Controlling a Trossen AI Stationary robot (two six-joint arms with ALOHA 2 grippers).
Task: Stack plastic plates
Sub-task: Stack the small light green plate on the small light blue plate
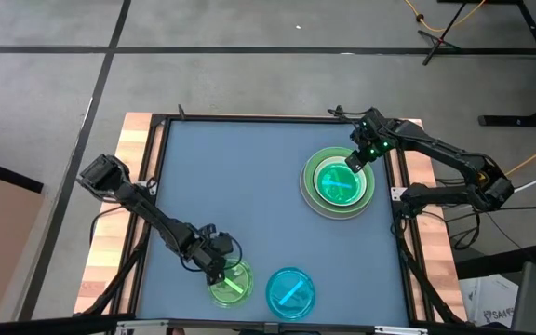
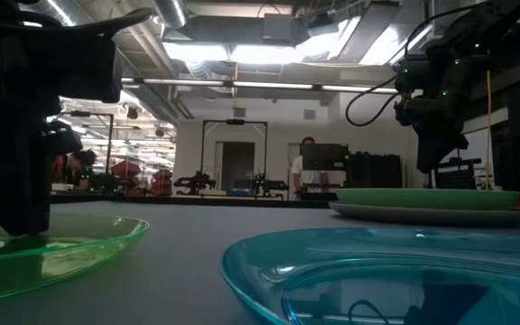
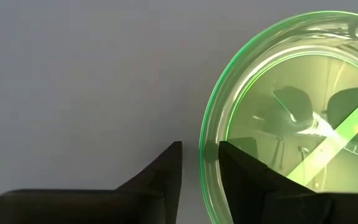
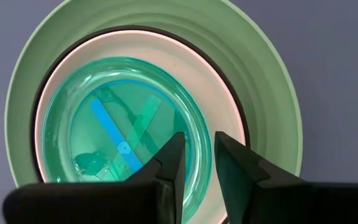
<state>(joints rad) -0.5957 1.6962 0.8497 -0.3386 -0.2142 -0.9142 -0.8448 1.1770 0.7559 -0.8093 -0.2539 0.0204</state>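
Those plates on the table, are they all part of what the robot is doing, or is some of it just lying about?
Part of the job:
- stack of plates, right gripper above it
- loose green plate, left gripper at its rim
- loose blue plate

Just there:
- table
- black stand on the floor

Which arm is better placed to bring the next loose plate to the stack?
Left. Its end effector already straddles the rim of the loose green plate, beside the blue plate. The right end effector hangs above the stack, far from both loose plates.
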